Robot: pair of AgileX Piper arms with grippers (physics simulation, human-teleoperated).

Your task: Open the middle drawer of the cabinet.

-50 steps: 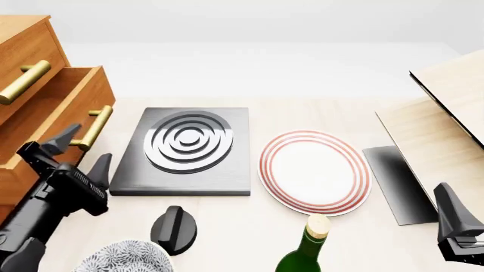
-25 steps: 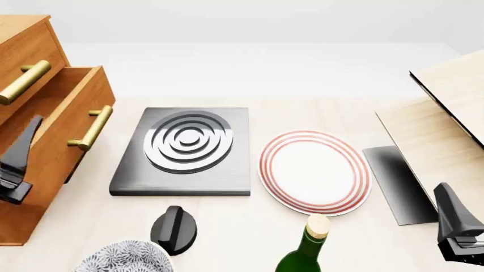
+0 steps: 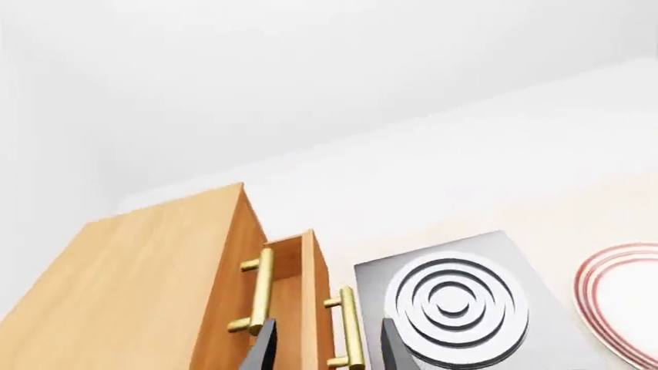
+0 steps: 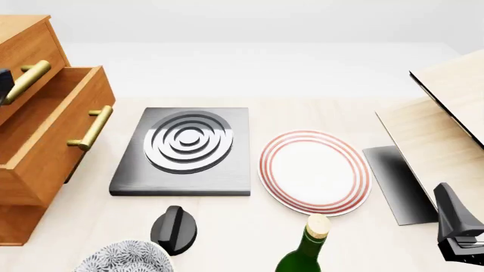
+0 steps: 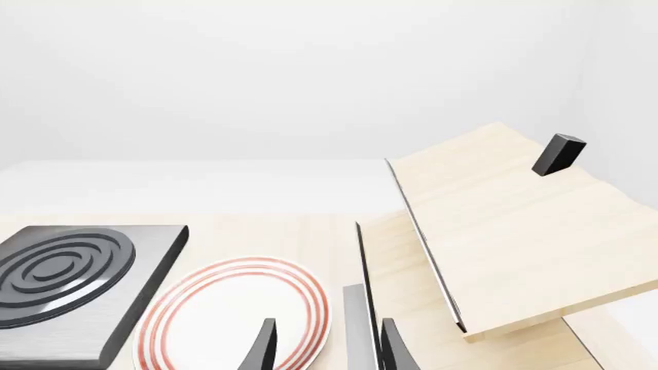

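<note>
The cabinet [image 4: 30, 45] stands at the table's left edge. Its middle drawer [image 4: 56, 133] is pulled out towards the table, with its brass handle [image 4: 90, 127] free. The topmost drawer's handle [image 4: 22, 82] sits above it, and that drawer is in. In the front view only a dark bit of my left arm [image 4: 4, 84] shows at the left edge. The left wrist view looks down on the cabinet [image 3: 154, 270] and the middle drawer's handle [image 3: 350, 327]. My left gripper [image 3: 323, 351] is open and empty above them. My right gripper [image 5: 323, 351] is open and empty at the front right [image 4: 456, 226].
A dark stove plate [image 4: 185, 150] lies next to the drawer, with a red-rimmed plate [image 4: 314, 170] to its right. A green bottle [image 4: 306, 252], a black knob [image 4: 174, 229] and a patterned bowl [image 4: 124, 258] stand at the front. Pale wood boards [image 4: 446, 130] are at the right.
My left arm has let go and drawn away from the middle drawer's handle, moving up and left almost out of the front view. The drawer stays pulled out. The right arm has not moved.
</note>
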